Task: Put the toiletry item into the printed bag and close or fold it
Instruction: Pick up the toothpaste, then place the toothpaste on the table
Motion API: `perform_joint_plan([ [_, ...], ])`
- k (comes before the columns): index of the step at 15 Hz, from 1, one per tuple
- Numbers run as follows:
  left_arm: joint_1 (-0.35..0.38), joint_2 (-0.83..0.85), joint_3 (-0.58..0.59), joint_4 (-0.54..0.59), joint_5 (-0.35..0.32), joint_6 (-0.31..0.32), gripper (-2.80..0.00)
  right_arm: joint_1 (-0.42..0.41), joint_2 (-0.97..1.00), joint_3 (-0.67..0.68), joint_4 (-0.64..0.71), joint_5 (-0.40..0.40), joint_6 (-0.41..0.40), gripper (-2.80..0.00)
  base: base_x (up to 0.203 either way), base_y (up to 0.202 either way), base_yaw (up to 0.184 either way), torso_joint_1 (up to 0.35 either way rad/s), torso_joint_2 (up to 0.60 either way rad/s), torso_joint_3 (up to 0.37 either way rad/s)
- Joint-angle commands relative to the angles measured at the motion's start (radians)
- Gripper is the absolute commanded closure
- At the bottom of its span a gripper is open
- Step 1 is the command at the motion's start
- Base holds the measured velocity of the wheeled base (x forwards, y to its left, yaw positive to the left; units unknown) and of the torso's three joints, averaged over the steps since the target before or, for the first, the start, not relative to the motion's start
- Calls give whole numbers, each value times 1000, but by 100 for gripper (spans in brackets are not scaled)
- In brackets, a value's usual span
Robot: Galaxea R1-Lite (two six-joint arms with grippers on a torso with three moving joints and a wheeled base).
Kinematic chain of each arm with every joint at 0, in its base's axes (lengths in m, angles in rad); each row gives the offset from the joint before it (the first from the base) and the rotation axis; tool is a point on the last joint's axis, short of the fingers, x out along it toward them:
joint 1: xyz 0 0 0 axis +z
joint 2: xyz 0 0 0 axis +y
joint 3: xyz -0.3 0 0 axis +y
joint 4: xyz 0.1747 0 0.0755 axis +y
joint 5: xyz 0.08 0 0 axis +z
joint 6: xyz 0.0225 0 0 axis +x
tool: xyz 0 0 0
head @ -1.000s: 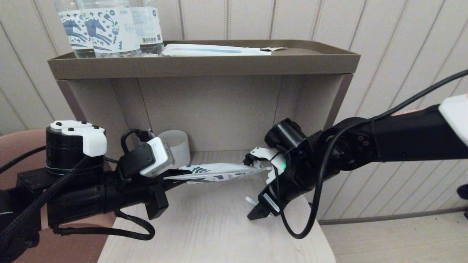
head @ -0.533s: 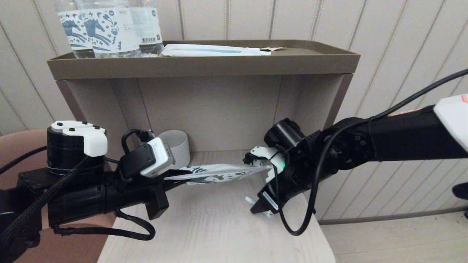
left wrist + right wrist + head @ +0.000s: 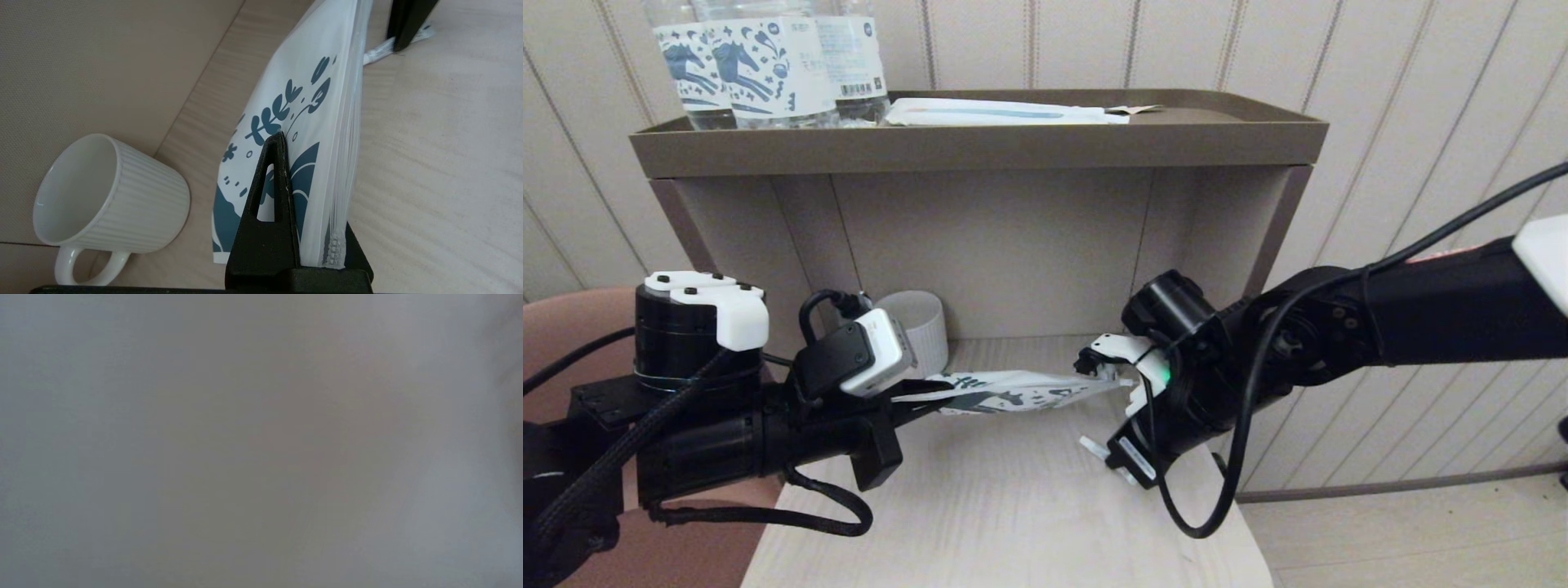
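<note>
A pale wood-grain shelf board [image 3: 1013, 506] carries a ribbed white mug [image 3: 110, 196] at its back left; the toiletry item [image 3: 1094, 447] lies on it too. The brown tray [image 3: 980, 147] above holds bottles [image 3: 768, 65] and a white packet [image 3: 1005, 112].

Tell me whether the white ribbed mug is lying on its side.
No, the mug stands upright at the back of the shelf, beside the printed bag.

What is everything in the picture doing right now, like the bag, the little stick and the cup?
printed bag: held up off the table, stick not in it.
toiletry item: on the table, pinched.
left gripper: shut on the bag.
right gripper: shut on the stick.
white mug: upright, empty.
water bottles: standing on the top tray.
</note>
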Motion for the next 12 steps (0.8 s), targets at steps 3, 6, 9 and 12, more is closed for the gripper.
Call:
perform_joint_plan([
  [3,0,6,3,-2,-2,3,0,-5,-16,1,1,-1,-2,0,0,0,0,0,0,0],
  [6,0,6,6,-1,-4,3,0,-31,-28,-24,1,0,1,0,0,0,0,0,0,0],
  [9,0,9,6,4,-8,2,0,-50,-70,-50,4,2,6,0,0,0,0,0,0,0],
  [12,0,36,6,2,-36,3,0,-52,-121,-43,12,1,8,0,0,0,0,0,0,0],
])
